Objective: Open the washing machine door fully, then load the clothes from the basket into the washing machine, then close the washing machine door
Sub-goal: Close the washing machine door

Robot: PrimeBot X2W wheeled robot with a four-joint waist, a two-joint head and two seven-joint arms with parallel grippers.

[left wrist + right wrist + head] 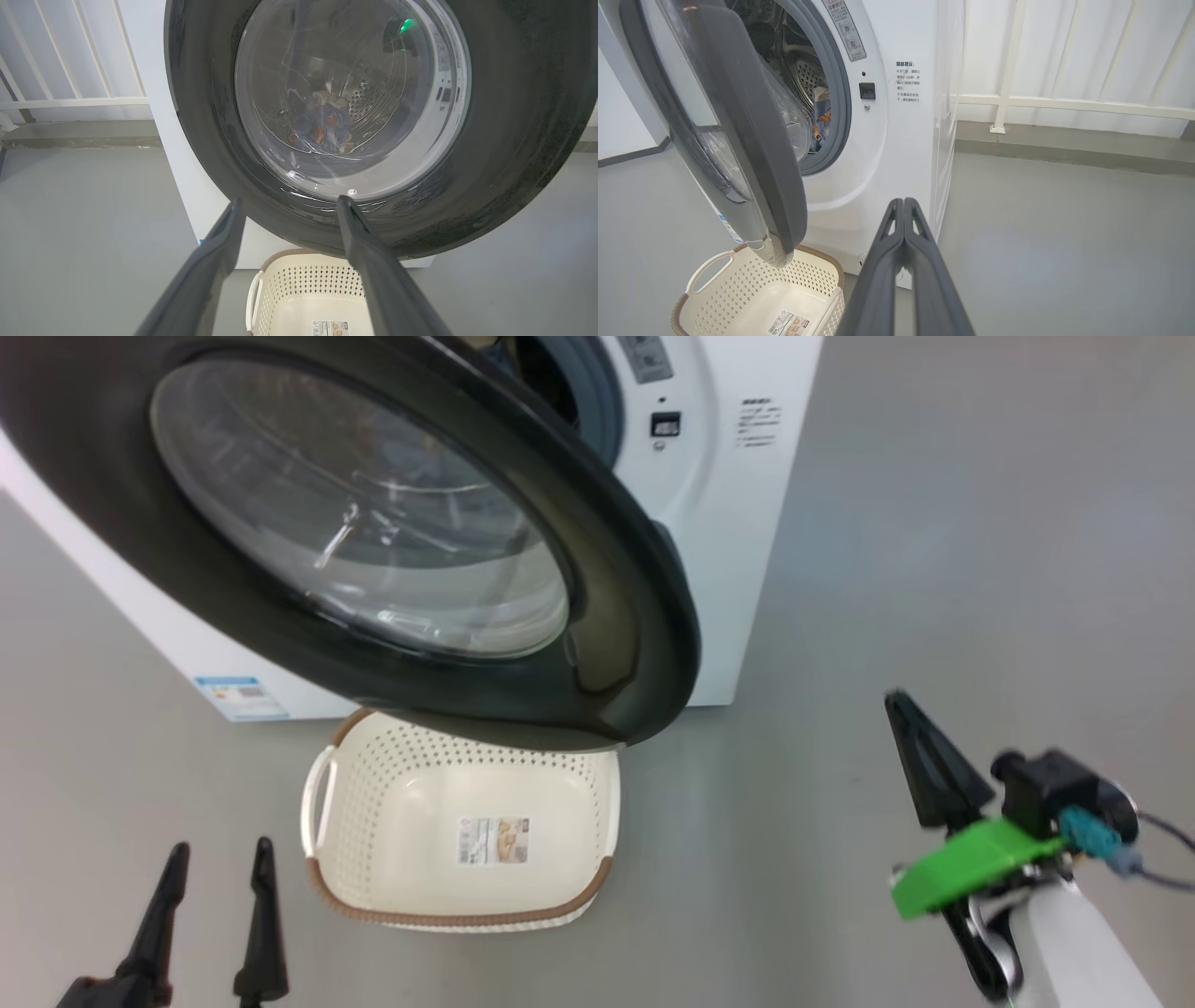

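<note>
The washing machine door stands partway open, swung out from the washing machine. Its black ring faces out from the machine's front and its bulging glass points back at the drum. The clothes, blue with orange print, lie inside the drum, behind the grey-blue gasket.

The basket sits on the floor just in front of the machine, under the door's lower edge. Its open top faces up, its long axis runs along the machine's front, and the paper label on its bottom is in plain sight.

The left gripper hovers in front of the machine beside the basket, fingers spread wide and holding nothing. The right gripper hangs off the machine's right corner, fingers pressed together on nothing.
</note>
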